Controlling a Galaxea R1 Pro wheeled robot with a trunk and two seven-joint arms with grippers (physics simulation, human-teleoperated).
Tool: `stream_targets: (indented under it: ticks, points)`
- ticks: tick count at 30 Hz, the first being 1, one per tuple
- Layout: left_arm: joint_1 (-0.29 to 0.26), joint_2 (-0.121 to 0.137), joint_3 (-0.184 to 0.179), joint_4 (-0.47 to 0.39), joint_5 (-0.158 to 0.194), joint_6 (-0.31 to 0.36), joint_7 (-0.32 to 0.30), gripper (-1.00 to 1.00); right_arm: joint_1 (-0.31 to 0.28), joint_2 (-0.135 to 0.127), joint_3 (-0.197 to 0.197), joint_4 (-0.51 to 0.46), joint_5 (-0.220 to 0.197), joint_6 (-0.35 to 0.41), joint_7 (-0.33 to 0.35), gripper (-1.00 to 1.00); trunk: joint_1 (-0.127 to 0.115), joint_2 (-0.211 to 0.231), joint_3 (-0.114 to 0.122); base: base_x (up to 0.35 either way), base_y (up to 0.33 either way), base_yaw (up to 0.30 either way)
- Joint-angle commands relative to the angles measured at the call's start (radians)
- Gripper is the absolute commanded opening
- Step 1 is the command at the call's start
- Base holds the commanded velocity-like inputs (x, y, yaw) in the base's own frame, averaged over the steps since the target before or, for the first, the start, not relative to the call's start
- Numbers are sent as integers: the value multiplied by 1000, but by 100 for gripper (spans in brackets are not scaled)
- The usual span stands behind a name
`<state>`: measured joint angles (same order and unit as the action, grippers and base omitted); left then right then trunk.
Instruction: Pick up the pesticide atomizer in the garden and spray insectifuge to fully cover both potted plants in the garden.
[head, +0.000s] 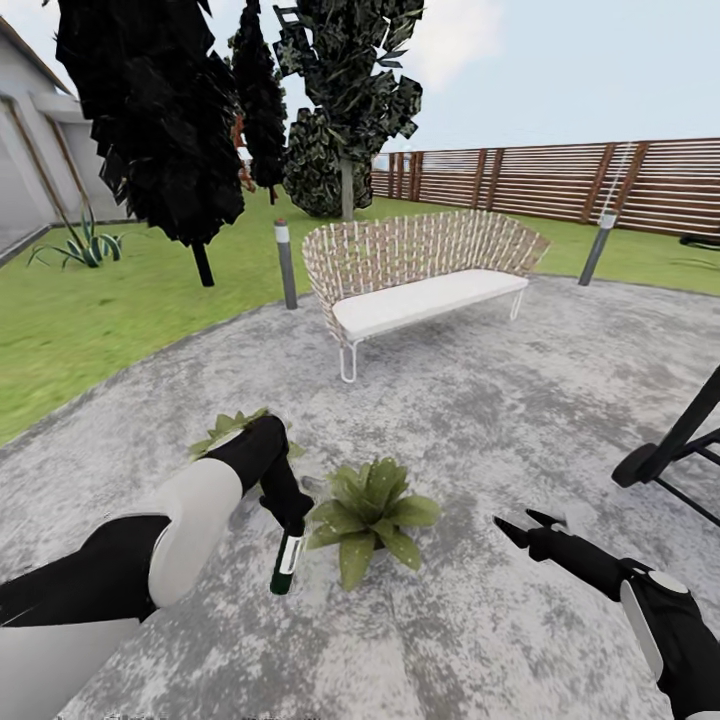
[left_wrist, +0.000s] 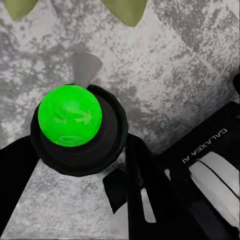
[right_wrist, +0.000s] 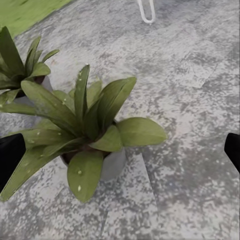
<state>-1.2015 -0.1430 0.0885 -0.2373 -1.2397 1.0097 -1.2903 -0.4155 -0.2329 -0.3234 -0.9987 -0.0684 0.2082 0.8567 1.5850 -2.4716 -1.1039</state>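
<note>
My left gripper (head: 288, 522) is shut on the pesticide atomizer (head: 286, 562), a slim dark-green bottle with a white label that hangs downward just left of the nearer potted plant (head: 370, 512). The left wrist view looks at the atomizer (left_wrist: 80, 145) end-on, with a bright green ball on its dark round end and plant leaves just beyond. The second potted plant (head: 230, 428) sits partly behind my left forearm. My right gripper (head: 530, 525) stands open to the right of the nearer plant. Its wrist view faces that plant (right_wrist: 85, 125), with the other plant (right_wrist: 20, 65) beside it.
A wicker bench (head: 420, 270) stands on the round grey paving (head: 480, 400) ahead. Grey bollard lamps (head: 286, 262) (head: 597, 248) flank the bench. Black grill legs (head: 680, 450) reach in at the right. Lawn, dark trees and a slatted fence (head: 560, 180) lie beyond.
</note>
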Motion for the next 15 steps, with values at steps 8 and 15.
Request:
stream_targets:
  ticks: [8,15]
  points:
    - [253,11,116,-253,3,1,106,-100,0,0,0,2,-7,10,4,100,0,0,-1,0,0,64]
    - [325,12,118,-309,4,-3,108,-100,0,1,0,4,-7,10,4,100,0,0,-1,0,0,0]
